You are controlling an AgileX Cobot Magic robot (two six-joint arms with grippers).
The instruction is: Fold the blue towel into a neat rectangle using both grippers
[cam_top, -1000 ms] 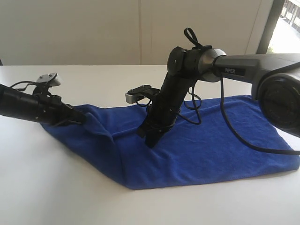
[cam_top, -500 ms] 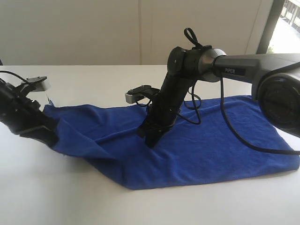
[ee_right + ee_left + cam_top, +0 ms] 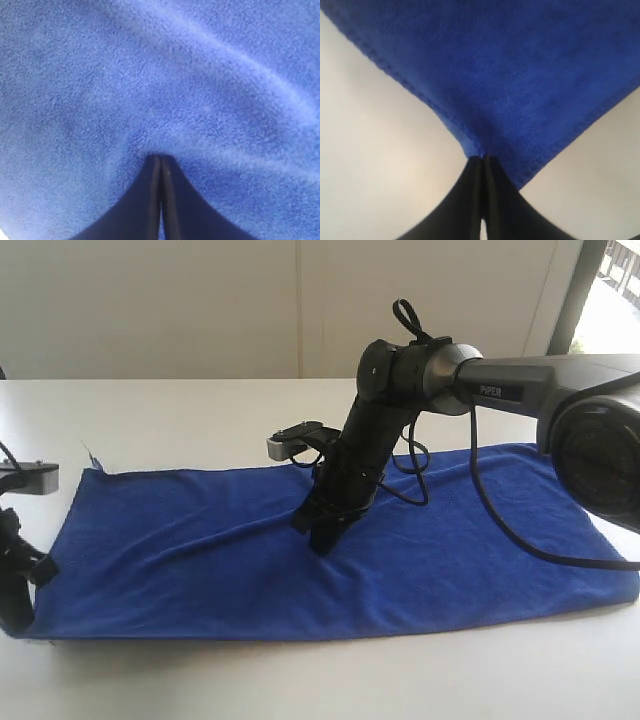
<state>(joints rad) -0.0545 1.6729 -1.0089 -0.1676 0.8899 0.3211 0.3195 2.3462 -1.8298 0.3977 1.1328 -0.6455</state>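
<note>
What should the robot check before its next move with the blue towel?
1. Is the left hand shut on a corner of the deep-blue soft microfibre towel? Ok.
2. Is the right hand pinching cloth at the towel's middle? Cannot tell; its fingers are together, tips against the pile.
3. Is the towel spread flat on the white table? Not ok; the left hand holds the near left corner up.
4. Is the thin black cable clear of the towel? Not ok; it crosses over the right part.
5. Is the far right corner lying flat? Cannot tell; the right arm hides it.
</note>
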